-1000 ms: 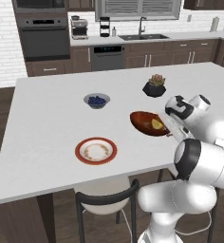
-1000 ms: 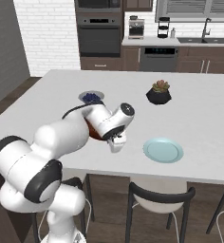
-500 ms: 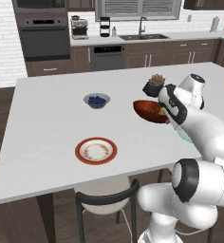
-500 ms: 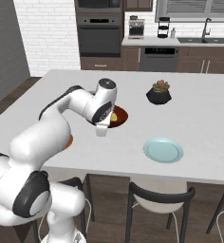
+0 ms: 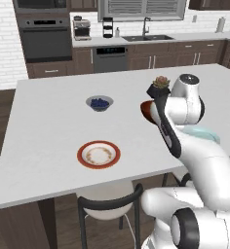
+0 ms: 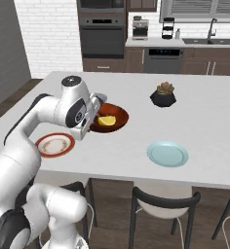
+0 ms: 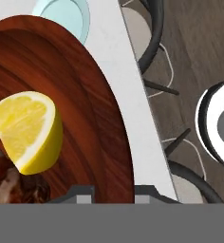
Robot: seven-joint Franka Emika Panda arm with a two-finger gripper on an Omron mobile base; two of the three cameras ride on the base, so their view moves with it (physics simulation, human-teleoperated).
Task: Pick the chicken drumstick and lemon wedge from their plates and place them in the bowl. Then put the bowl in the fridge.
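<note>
Tool (image 6: pixel 87 127) pinches the near rim of the bowl (image 6: pixel 118 117), a wide shallow dish of dark reddish-brown wood held above the smooth white surface (image 6: pixel 209 112). Inside lie the bright yellow lemon wedge (image 7: pixel 29 129), glossy-skinned with pale flesh, and the brown, rough chicken drumstick (image 7: pixel 12 182) touching it. A flat pale-blue plate (image 6: pixel 167 153) and a white, red-rimmed plate (image 5: pixel 99 154) rest on the surface, well apart.

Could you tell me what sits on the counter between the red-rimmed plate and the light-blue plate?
In the right base view, only bare counter lies directly between the red-rimmed plate and the light-blue plate; the wooden bowl sits just behind that stretch.
</note>
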